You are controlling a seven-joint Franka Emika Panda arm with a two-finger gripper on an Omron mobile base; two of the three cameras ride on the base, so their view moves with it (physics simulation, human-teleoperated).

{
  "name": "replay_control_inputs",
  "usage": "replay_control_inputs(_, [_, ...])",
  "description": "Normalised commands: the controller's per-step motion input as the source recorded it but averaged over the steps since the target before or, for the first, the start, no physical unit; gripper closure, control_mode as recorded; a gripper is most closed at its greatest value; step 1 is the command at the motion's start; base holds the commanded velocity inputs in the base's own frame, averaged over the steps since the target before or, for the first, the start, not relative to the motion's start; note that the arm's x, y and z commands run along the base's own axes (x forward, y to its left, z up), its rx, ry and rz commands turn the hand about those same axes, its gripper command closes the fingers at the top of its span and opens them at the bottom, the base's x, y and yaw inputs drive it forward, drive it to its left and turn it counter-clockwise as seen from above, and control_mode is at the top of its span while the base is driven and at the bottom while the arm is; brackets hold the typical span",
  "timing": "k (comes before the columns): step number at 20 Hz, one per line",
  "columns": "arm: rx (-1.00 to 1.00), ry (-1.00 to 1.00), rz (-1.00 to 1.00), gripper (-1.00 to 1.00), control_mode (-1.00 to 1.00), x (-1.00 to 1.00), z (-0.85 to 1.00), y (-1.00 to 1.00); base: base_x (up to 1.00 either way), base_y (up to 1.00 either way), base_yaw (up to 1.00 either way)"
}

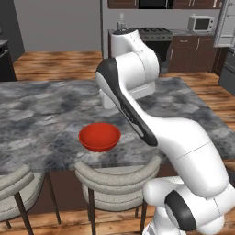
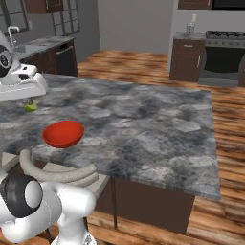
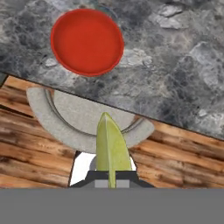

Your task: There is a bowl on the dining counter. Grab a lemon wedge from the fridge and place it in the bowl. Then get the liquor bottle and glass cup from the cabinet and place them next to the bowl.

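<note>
A red bowl [image 1: 99, 136] [image 2: 63, 133] sits near the front edge of the grey marble dining counter [image 1: 41, 114] [image 2: 143, 119]. My gripper [image 3: 111, 177] is shut on a yellow-green lemon wedge [image 3: 111, 146], which sticks out between the fingertips. In the hand view the bowl [image 3: 86, 41] lies ahead of the wedge, toward the top left, with nothing in it. In the right base view the wedge [image 2: 31, 107] hangs under the white hand, up and to the left of the bowl and apart from it.
Two grey padded stools [image 1: 117, 176] [image 1: 13, 183] stand tucked under the counter's front edge, one right below the bowl [image 3: 83, 118], the other further left. A stove [image 1: 156, 34] and a microwave [image 1: 200, 23] stand along the far wall. Wooden floor surrounds the counter.
</note>
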Motion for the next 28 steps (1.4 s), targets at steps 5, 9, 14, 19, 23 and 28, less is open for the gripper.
replay_control_inputs(5, [0.00, 0.14, 0.08, 1.00, -1.00, 0.49, -0.70, 0.00, 0.00, 0.00, 0.00])
replay_control_inputs(9, [0.00, 0.01, 0.08, 1.00, -1.00, 0.61, -0.58, 0.00, 0.00, 0.00, 0.00])
replay_control_inputs(14, [0.00, 0.01, 0.07, 1.00, -1.00, 0.74, -0.56, 0.03, 0.00, 0.00, 0.00])
replay_control_inputs(19, [0.00, 0.06, 0.04, 1.00, -1.00, 0.71, -0.62, 0.21, 0.00, 0.00, 0.00])
replay_control_inputs(23, [0.00, 0.10, 0.02, 1.00, -1.00, 0.67, -0.55, 0.35, 0.00, 0.00, 0.00])
replay_control_inputs(28, [0.02, 0.08, 0.02, 1.00, -1.00, 0.67, -0.47, 0.27, 0.00, 0.00, 0.00])
